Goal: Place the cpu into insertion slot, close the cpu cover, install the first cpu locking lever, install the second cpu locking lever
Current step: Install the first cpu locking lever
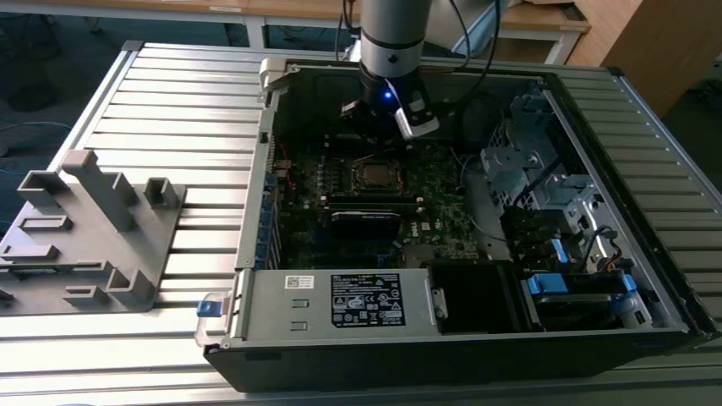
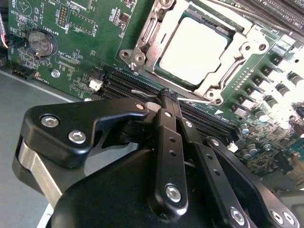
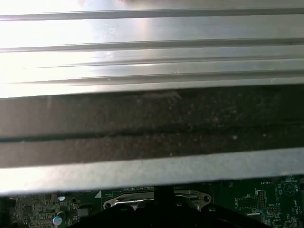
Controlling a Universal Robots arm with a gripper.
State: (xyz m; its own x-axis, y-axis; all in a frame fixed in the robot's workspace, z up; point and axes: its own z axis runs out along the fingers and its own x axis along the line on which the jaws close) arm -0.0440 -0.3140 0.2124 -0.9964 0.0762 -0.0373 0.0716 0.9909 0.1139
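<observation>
The cpu (image 2: 192,50) lies flat in the insertion slot (image 1: 373,173), its silver-grey top facing up. The cpu cover (image 2: 247,47), a silver frame, is down around the chip. My gripper (image 2: 168,93) is shut, with its black fingertips just off one edge of the socket. A thin wire locking lever (image 2: 197,100) runs across right at those tips; whether it is pinched between them or only touched I cannot tell. In the exterior view the gripper (image 1: 378,127) hangs over the motherboard just behind the socket.
The open computer case (image 1: 257,211) lies on a slatted metal table. Drive cages (image 1: 530,169) fill the exterior view's right, a power supply (image 1: 338,300) the front. A grey plastic fixture (image 1: 90,228) stands on the table at the left. A coin battery (image 2: 40,42) sits on the board.
</observation>
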